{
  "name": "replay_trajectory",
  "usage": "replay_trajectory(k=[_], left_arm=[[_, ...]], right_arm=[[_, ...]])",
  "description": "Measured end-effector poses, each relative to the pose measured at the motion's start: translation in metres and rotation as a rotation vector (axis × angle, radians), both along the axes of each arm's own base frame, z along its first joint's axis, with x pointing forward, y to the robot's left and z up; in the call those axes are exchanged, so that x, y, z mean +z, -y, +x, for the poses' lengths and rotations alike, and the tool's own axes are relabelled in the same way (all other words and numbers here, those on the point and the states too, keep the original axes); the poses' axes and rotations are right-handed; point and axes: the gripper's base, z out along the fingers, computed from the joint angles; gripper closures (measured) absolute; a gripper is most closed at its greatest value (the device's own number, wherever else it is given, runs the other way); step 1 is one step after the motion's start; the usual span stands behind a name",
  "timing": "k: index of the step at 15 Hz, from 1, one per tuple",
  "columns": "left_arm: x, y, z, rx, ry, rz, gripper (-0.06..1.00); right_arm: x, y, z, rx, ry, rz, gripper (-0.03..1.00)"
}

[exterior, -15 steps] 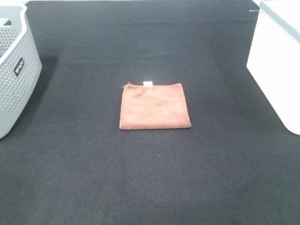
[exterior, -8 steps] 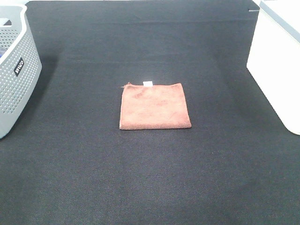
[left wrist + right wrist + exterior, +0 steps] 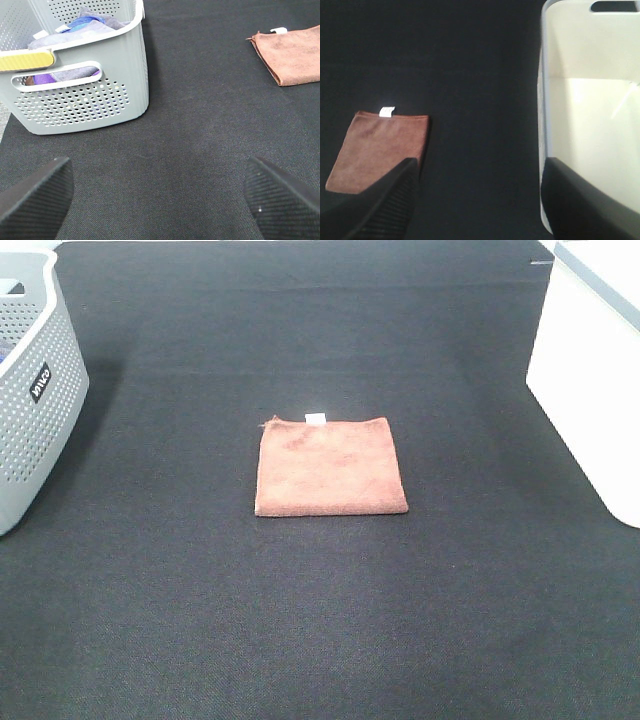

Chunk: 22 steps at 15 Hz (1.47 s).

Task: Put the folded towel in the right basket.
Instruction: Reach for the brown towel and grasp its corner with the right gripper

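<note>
The folded towel (image 3: pixel 331 467), a rust-brown square with a small white tag on its far edge, lies flat on the black mat in the middle. It also shows in the left wrist view (image 3: pixel 292 55) and the right wrist view (image 3: pixel 377 150). The right basket (image 3: pixel 590 370), bright white, stands at the right edge; the right wrist view looks into its empty inside (image 3: pixel 590 110). Neither gripper shows in the exterior view. My left gripper (image 3: pixel 160 200) is open, well short of the towel. My right gripper (image 3: pixel 480 205) is open, above the mat between towel and basket.
A grey dot-perforated basket (image 3: pixel 35 390) with a black label stands at the left edge; the left wrist view shows cloths inside it (image 3: pixel 75 65). The black mat (image 3: pixel 320 620) covers the whole table.
</note>
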Motion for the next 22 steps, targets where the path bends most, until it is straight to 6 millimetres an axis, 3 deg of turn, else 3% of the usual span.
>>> replay_trajectory(k=[2, 3, 5, 11, 17, 22], left_arm=[[0.0, 0.0, 0.0, 0.0, 0.0, 0.0, 0.07], [0.0, 0.0, 0.0, 0.0, 0.0, 0.0, 0.07], [0.0, 0.0, 0.0, 0.0, 0.0, 0.0, 0.07], [0.0, 0.0, 0.0, 0.0, 0.0, 0.0, 0.07], [0.0, 0.0, 0.0, 0.0, 0.0, 0.0, 0.07], [0.0, 0.0, 0.0, 0.0, 0.0, 0.0, 0.07]], right_arm=[[-0.008, -0.003, 0.025, 0.034, -0.088, 0.015, 0.31], [-0.022, -0.007, 0.04, 0.052, -0.151, 0.031, 0.31], [-0.031, -0.013, 0.048, 0.08, -0.183, 0.019, 0.31], [-0.079, -0.091, 0.067, 0.302, -0.304, -0.072, 0.31], [-0.132, -0.111, 0.091, 0.296, -0.46, 0.007, 0.31], [-0.192, -0.125, 0.111, 0.269, -0.632, 0.108, 0.31]])
